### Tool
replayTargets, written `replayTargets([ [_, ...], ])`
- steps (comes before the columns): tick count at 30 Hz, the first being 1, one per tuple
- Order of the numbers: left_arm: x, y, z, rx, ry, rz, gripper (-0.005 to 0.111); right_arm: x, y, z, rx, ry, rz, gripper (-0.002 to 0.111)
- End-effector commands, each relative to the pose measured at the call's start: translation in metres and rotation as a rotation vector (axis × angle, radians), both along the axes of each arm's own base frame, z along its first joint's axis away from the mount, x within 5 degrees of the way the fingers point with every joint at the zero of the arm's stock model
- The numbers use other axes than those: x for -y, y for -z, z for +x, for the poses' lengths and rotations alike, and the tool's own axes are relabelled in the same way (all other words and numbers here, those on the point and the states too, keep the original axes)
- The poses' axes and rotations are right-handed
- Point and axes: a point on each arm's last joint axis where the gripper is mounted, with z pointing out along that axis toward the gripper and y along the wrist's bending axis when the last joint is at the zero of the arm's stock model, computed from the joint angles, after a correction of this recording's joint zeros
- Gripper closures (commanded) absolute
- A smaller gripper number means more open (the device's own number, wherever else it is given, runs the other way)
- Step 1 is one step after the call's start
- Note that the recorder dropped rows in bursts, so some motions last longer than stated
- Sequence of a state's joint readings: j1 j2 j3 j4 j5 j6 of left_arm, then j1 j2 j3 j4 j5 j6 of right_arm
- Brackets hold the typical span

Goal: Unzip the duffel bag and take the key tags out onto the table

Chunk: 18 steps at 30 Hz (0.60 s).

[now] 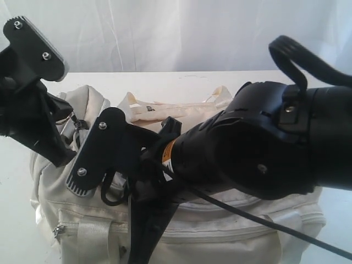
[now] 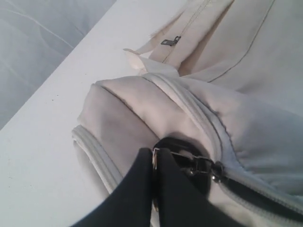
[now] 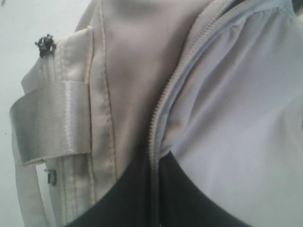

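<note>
Wht wrinkled cloth backdrop [image 1: 165,33] at rear

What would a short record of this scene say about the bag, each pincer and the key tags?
duffel bag: cream-white, lying on the table
left pincer: shut on the metal zip pull at one end of the bag
right pincer: shut on the fabric edge along the bag's zipper
key tags: not in sight in any view
</note>
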<state>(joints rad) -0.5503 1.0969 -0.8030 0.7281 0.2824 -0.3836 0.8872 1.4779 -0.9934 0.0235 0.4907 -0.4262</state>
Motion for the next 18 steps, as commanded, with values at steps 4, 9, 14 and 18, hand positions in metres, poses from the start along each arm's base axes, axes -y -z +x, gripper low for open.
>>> replayTargets([
  [4, -0.006, -0.015, 0.022, 0.104, -0.006, 0.024, 0.107, -0.004, 0.006, -0.018, -0.069, -0.045, -0.064, 0.108],
  [9, -0.007, -0.014, 0.038, 0.098, -0.027, 0.025, 0.107, -0.005, 0.006, -0.02, -0.077, -0.045, -0.064, 0.108],
  [14, 0.0, -0.012, 0.066, 0.131, 0.011, 0.02, 0.107, -0.004, 0.008, -0.021, -0.092, -0.045, -0.083, 0.108],
  [18, -0.003, -0.005, 0.106, 0.124, -0.024, 0.016, 0.107, -0.003, 0.008, -0.022, -0.103, -0.043, -0.093, 0.108],
])
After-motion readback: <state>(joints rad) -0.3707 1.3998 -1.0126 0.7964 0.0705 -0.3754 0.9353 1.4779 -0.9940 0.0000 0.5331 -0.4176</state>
